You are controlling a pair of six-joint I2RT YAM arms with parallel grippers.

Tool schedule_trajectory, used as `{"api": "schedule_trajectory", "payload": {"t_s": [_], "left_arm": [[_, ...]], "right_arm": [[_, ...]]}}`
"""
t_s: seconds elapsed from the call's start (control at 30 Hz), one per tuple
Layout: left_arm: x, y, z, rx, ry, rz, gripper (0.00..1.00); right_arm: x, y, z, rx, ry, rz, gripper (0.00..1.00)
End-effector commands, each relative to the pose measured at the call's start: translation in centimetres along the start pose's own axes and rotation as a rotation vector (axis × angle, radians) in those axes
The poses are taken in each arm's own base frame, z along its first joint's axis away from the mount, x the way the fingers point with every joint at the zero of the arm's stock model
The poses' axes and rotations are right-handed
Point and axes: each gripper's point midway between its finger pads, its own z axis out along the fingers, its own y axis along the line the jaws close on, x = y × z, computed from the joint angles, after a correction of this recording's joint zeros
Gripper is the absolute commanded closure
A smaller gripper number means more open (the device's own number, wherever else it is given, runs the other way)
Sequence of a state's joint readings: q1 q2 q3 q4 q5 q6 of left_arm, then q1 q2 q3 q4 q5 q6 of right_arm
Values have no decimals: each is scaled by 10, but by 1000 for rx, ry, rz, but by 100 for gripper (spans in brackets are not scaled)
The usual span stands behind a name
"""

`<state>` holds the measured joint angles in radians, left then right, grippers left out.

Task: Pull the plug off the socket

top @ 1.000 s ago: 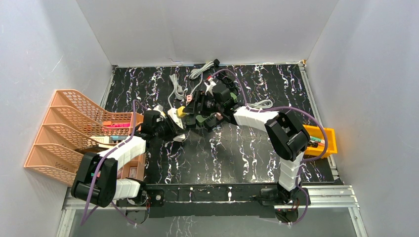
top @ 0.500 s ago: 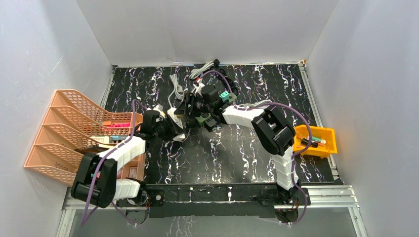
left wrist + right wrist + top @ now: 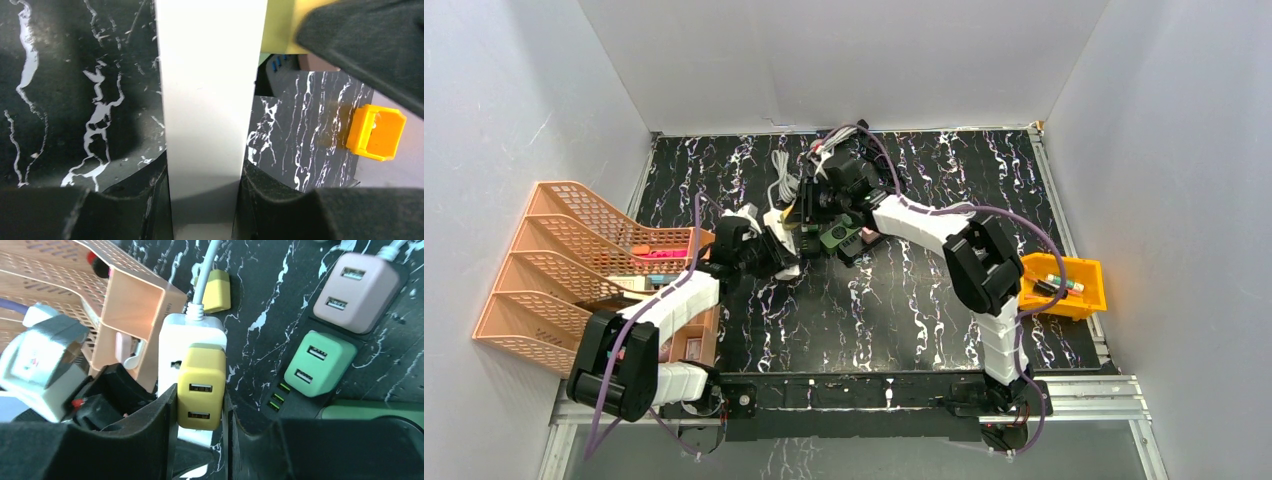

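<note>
The white socket (image 3: 189, 332) is a small power block with a white cord, held above the black marbled table. A yellow plug (image 3: 201, 385) with two USB ports sits in it. My right gripper (image 3: 200, 415) is shut on the yellow plug, one black finger pressed against each side. My left gripper (image 3: 202, 200) is shut on the white socket (image 3: 207, 100), with the plug's yellow edge (image 3: 280, 25) just beyond it. In the top view both grippers meet at the table's middle left, left gripper (image 3: 769, 245) and right gripper (image 3: 809, 215) close together.
A black power strip (image 3: 300, 405) lies right of the socket, carrying a green plug (image 3: 320, 362) and a pink plug (image 3: 357, 290). A second yellow plug (image 3: 216, 290) lies loose behind. A peach file rack (image 3: 574, 260) stands left, an orange bin (image 3: 1064, 285) right, white cables (image 3: 781, 175) at the back.
My right arm has swung left and back toward the socket, and its jaws have closed onto the yellow plug. The left gripper has kept its hold on the socket.
</note>
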<state>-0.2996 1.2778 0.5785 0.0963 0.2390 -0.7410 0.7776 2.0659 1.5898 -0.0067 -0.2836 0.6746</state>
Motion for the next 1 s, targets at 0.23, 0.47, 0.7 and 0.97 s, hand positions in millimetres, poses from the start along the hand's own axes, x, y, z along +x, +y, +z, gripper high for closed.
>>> {"api": "schedule_trajectory", "payload": {"t_s": [0.23, 0.47, 0.7, 0.97], "left_arm": [[-21, 18, -2, -157, -59, 13, 100], [-86, -14, -16, -137, -128, 221, 100], [-169, -1, -19, -56, -103, 138, 100], [-224, 46, 13, 10, -52, 48, 100]], "right_arm": [[-88, 86, -137, -331, -246, -43, 100], [-52, 55, -129, -324, -182, 17, 100], [-19, 35, -124, -315, -125, 54, 100], [3, 20, -115, -311, -82, 77, 100]]}}
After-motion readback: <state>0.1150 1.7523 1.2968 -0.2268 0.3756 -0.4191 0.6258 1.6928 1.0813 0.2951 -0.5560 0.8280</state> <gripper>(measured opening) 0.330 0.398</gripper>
